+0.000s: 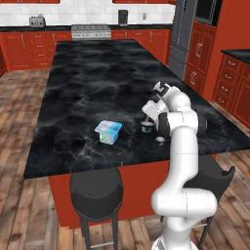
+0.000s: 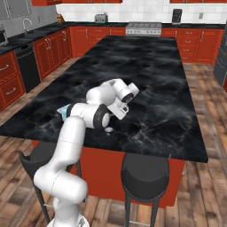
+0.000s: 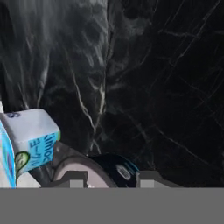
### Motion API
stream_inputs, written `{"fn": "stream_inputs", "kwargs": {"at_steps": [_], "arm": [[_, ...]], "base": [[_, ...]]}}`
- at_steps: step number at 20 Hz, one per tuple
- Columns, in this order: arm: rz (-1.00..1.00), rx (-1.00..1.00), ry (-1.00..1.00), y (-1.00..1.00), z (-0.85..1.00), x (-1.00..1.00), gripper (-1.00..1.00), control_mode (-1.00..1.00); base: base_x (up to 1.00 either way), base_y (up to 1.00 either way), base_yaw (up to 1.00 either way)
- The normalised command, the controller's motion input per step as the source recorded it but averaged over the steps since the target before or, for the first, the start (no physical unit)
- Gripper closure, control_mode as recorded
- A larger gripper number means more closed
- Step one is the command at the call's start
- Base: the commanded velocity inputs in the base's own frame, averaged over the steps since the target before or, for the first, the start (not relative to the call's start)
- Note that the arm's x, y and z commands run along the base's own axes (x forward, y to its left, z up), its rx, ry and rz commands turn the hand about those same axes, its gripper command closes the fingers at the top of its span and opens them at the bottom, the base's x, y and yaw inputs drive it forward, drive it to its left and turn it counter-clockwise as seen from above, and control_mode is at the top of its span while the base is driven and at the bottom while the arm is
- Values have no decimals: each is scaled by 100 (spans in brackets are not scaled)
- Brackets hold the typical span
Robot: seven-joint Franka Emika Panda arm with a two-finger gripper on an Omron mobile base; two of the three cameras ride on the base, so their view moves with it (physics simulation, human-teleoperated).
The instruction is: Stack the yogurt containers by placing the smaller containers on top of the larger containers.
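My claw (image 3: 110,177) is closed around a small dark yogurt cup (image 3: 103,170) on the black worktop (image 1: 97,83), with the blue-topped tub (image 1: 108,132) nearby.

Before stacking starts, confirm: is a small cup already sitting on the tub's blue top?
No: the tub has a bare blue top, and a small dark cup stands apart on the counter.

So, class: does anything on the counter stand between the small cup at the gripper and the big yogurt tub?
Nothing visible does. Bare black counter lies between the small cup at the gripper and the tub.
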Motion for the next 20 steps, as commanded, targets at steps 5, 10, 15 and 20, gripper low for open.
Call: {"fn": "stream_inputs", "kwargs": {"at_steps": [5,10,15,20], "arm": [[-16,0,-2,53,52,-6,100,-100],[-16,0,-6,9,68,-49,100,-100],[-13,-1,-12,63,35,-42,100,-100],[-14,-4,-8,87,9,-16,100,-100]], "base": [[0,0,0],[0,0,0],[0,0,0],[0,0,0]]}}
